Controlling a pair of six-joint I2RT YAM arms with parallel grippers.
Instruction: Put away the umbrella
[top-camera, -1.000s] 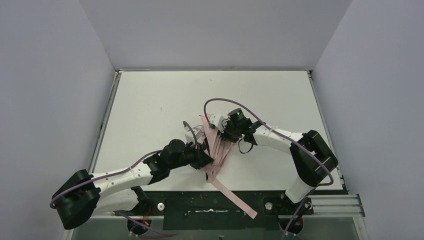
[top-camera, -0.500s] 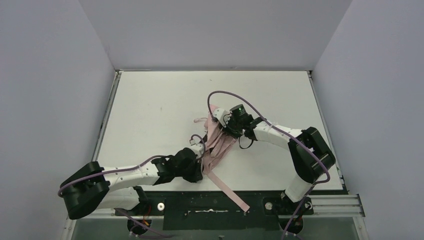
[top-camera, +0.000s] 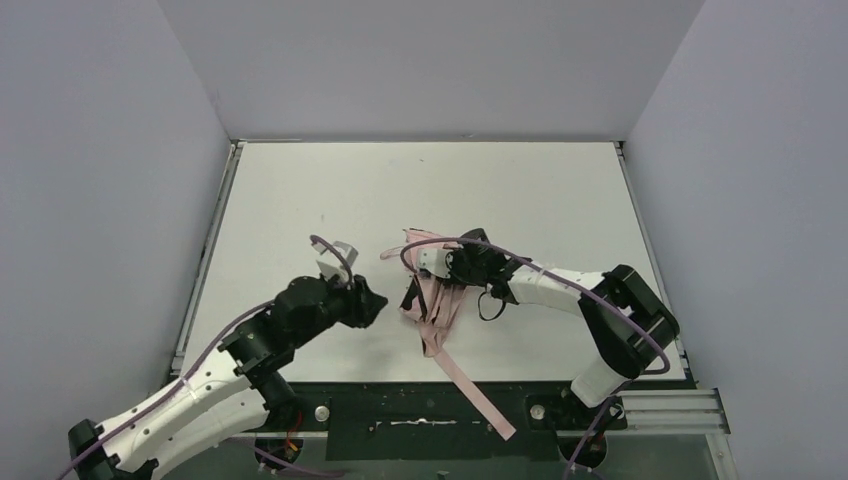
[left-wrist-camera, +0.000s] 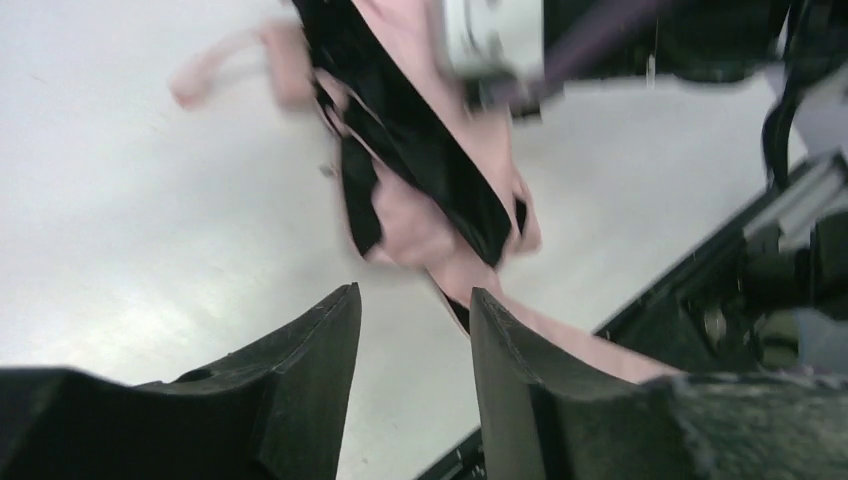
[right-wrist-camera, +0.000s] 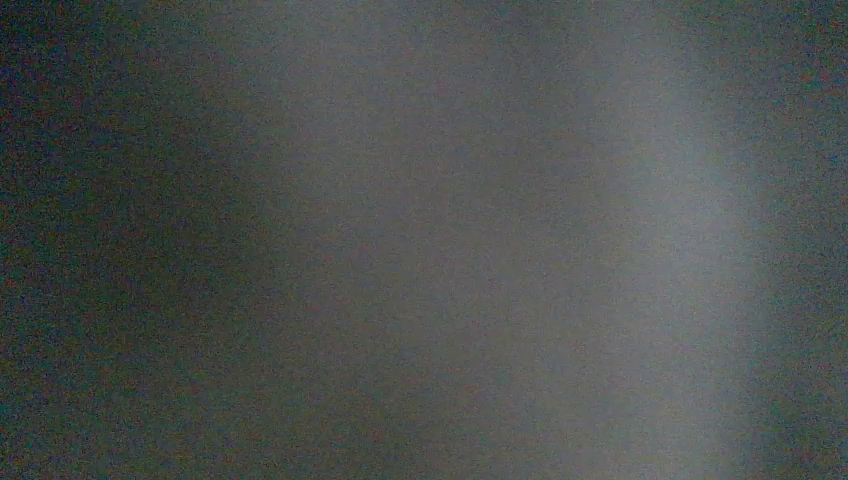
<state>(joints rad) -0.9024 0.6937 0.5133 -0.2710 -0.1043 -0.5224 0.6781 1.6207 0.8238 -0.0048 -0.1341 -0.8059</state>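
Observation:
The umbrella (top-camera: 432, 305) lies as a crumpled pale pink bundle with black bands on the white table (top-camera: 300, 200), near the front middle. A long pink strip (top-camera: 472, 392) of it trails over the table's front edge. My left gripper (top-camera: 378, 303) stands open and empty just left of the bundle. In the left wrist view the umbrella (left-wrist-camera: 405, 215) lies beyond the left gripper (left-wrist-camera: 412, 315), apart from its fingers (left-wrist-camera: 320, 350). My right gripper (top-camera: 438, 270) is buried in the bundle's top end and appears shut on it. The right wrist view is a dark blur.
A pink loop (top-camera: 395, 251) sticks out at the bundle's upper left. The black front rail (top-camera: 400, 405) runs below the table's edge. Grey walls enclose the table on three sides. Purple cables arc over both wrists.
My left gripper has let go of the umbrella, opened and pulled back to the left. The right gripper has drawn the umbrella's top end lower and slightly left.

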